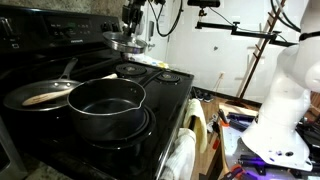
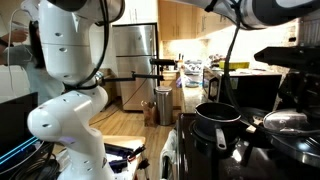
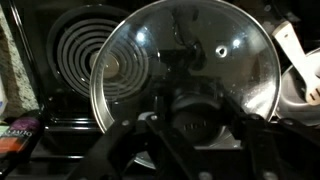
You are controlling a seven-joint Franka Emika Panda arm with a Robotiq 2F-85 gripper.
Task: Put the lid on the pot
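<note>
The pot (image 1: 105, 105) is large, deep and dark, and stands open on the front burner; it also shows in an exterior view (image 2: 218, 118). The glass lid (image 1: 124, 42) with its steel rim is at the back of the stove, beyond the pot, and appears slightly raised; it also shows in an exterior view (image 2: 285, 122). My gripper (image 1: 133, 24) is right above it. In the wrist view the lid (image 3: 200, 45) fills the frame, and my gripper (image 3: 195, 112) is shut on its dark top knob. A coil burner (image 3: 85, 55) lies under the lid.
A frying pan (image 1: 40, 96) with a long metal handle sits beside the pot. A wooden slotted spatula in the frying pan is beside the lid. The stove's back panel (image 1: 40, 30) rises behind the pans. A towel (image 1: 185, 150) hangs at the stove's front.
</note>
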